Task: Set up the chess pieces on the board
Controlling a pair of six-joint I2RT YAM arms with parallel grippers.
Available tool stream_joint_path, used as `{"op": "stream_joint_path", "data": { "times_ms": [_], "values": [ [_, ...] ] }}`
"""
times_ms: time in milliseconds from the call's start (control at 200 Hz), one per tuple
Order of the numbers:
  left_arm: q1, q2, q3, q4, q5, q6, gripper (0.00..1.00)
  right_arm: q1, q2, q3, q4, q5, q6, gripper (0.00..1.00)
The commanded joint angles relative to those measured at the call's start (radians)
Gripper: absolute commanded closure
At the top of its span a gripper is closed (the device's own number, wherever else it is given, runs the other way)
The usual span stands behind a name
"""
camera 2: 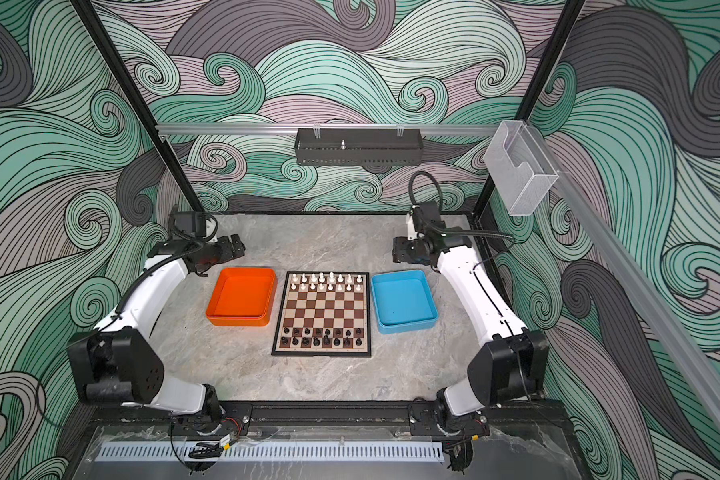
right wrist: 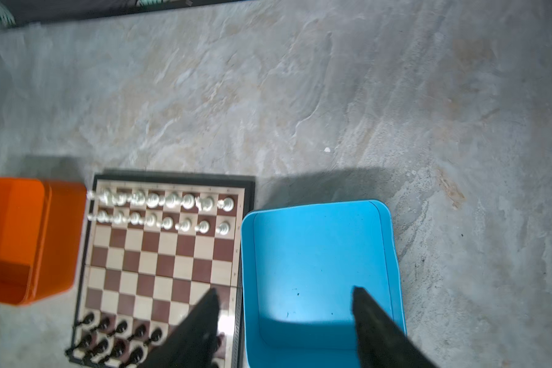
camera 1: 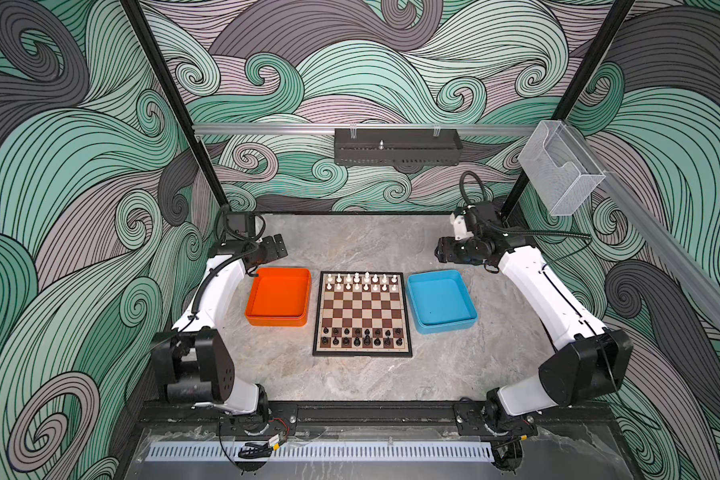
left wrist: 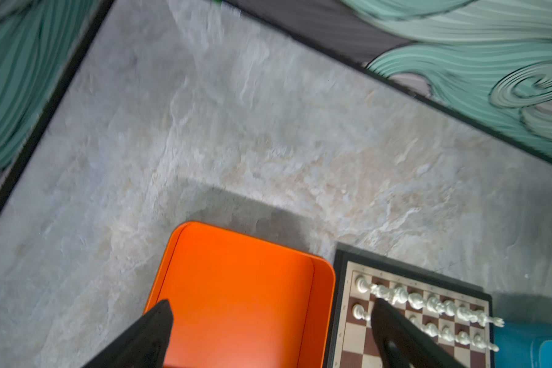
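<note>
The middle of the board (camera 1: 362, 309) is bare, four rows of squares, so a hand can come straight down there. White chess pieces (camera 1: 366, 277) fill the two far rows and black chess pieces (camera 1: 367, 340) fill the two near rows. They stand close together, with little room between them. The orange tray (camera 1: 277, 322) sits just beside the board on the left, and the blue tray (camera 1: 447, 327) just beside it on the right. Their walls block a low path from the sides. The worktop (camera 1: 362, 245) behind and in front of the board is open.
</note>
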Motion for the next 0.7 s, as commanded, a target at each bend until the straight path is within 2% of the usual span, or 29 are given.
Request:
{"op": "stream_joint_path", "data": {
  "times_ms": [0, 80, 225, 390, 505, 571, 696],
  "values": [
    [0.003, -0.1, -0.069, 0.222, -0.035, 0.038, 0.01, -0.067, -0.022, -0.067, 0.088, -0.041, 0.013, 0.08],
    [0.004, -0.153, -0.125, 0.305, -0.032, 0.066, 0.01, -0.108, -0.02, -0.093, 0.108, -0.037, 0.033, 0.01],
    [0.004, -0.215, -0.171, 0.335, 0.037, 0.126, 0.01, -0.15, -0.072, -0.173, 0.184, -0.043, 0.064, 0.01],
    [0.003, -0.282, -0.232, 0.372, 0.116, 0.212, 0.01, -0.167, -0.117, -0.207, 0.215, 0.012, 0.082, 0.01],
    [0.004, -0.317, -0.282, 0.375, 0.116, 0.284, 0.01, -0.175, -0.11, -0.2, 0.2, 0.021, 0.097, 0.01],
    [0.004, -0.329, -0.324, 0.378, 0.071, 0.299, 0.01, -0.179, -0.11, -0.2, 0.2, 0.006, 0.099, 0.01],
    [0.004, -0.339, -0.451, 0.477, 0.068, 0.366, 0.01, -0.186, -0.109, -0.203, 0.205, -0.006, 0.088, 0.01]
  ]
}}
